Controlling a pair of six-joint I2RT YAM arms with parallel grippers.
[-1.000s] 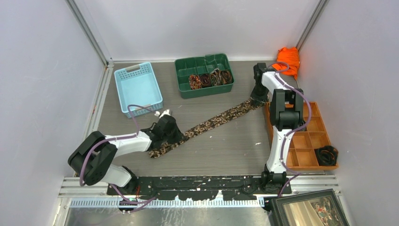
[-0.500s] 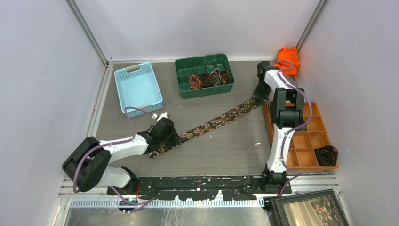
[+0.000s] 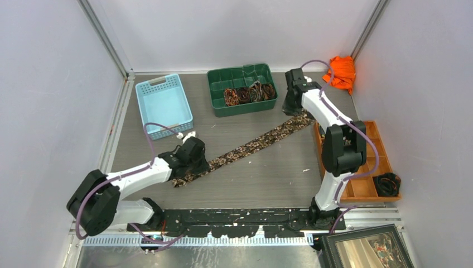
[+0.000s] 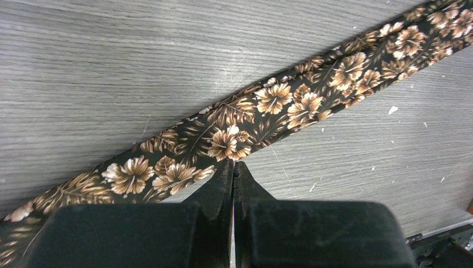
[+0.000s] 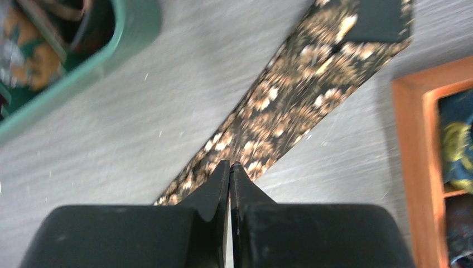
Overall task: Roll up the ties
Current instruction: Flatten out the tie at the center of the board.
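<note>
At centre, tie (image 3: 254, 146): flat, diagonal
Left gripper (image 4: 233, 166): pinched together at tie's edge
Right gripper (image 5: 230, 166): pinched together over tie

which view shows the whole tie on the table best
Top external: the tie shows there over almost its whole length, from narrow end to wide end. Left wrist shows only a short stretch, its flower print sharp. Right wrist shows the wide part, blurred.
</note>
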